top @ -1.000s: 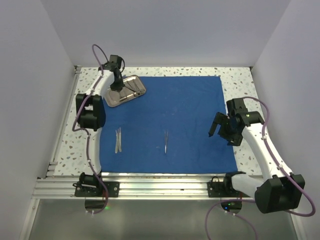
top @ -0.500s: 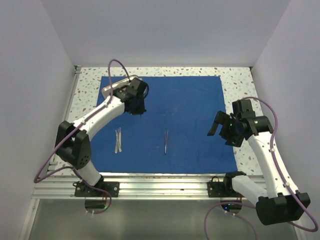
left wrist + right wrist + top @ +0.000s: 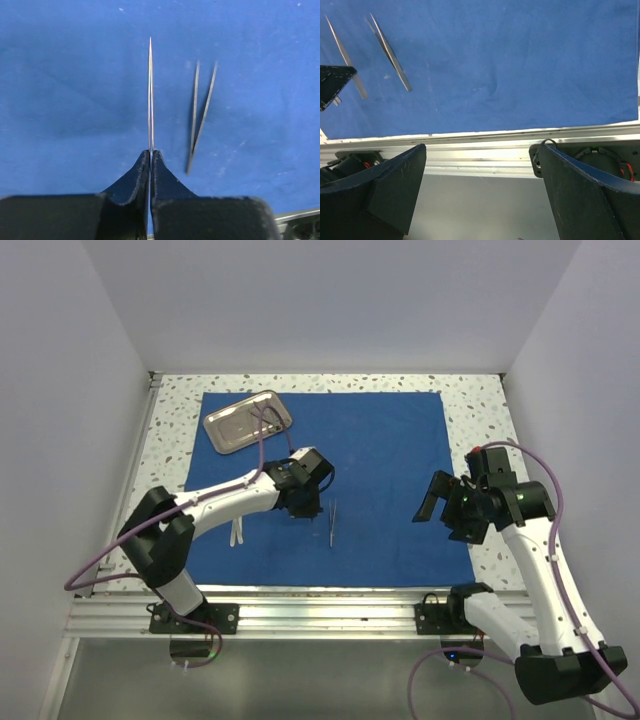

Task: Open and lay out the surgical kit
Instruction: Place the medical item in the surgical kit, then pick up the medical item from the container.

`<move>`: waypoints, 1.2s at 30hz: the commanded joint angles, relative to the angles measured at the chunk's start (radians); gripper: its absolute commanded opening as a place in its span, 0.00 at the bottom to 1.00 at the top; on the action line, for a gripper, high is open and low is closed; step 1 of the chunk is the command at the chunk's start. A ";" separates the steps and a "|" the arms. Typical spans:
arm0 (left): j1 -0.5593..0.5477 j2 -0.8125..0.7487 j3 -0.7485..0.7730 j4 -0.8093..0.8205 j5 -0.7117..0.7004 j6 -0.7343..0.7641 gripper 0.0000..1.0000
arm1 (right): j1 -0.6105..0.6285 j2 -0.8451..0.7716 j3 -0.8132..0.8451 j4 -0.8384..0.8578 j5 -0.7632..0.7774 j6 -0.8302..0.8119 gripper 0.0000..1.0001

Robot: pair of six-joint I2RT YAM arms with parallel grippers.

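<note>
The royal-blue cloth lies spread flat on the table. The steel tray sits on its back left corner and still holds a thin metal instrument. My left gripper hovers over the cloth's front middle. In the left wrist view it is shut on thin silver tweezers that point away from it. A second pair of tweezers lies on the cloth just right of it, also seen from above. My right gripper is open and empty above the cloth's right edge. I see no ring-handled scissors.
More thin silver instruments lie on the cloth at the front left, partly under my left arm. The metal rail runs along the table's near edge, also in the right wrist view. White walls enclose three sides.
My left arm has swung from the tray at the back left to the cloth's front middle, carrying the tweezers. The tray is now uncovered. My right arm has shifted slightly nearer.
</note>
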 commanded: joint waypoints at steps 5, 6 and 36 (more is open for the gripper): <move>-0.020 0.015 0.018 0.062 0.014 -0.057 0.47 | 0.016 -0.014 0.008 -0.036 0.024 -0.027 0.98; -0.021 0.017 0.026 0.058 0.014 -0.053 0.54 | 0.016 -0.011 0.007 -0.035 0.027 -0.030 0.98; 0.638 0.691 1.016 -0.130 -0.032 0.458 0.54 | 0.001 0.119 0.119 -0.007 0.249 -0.026 0.98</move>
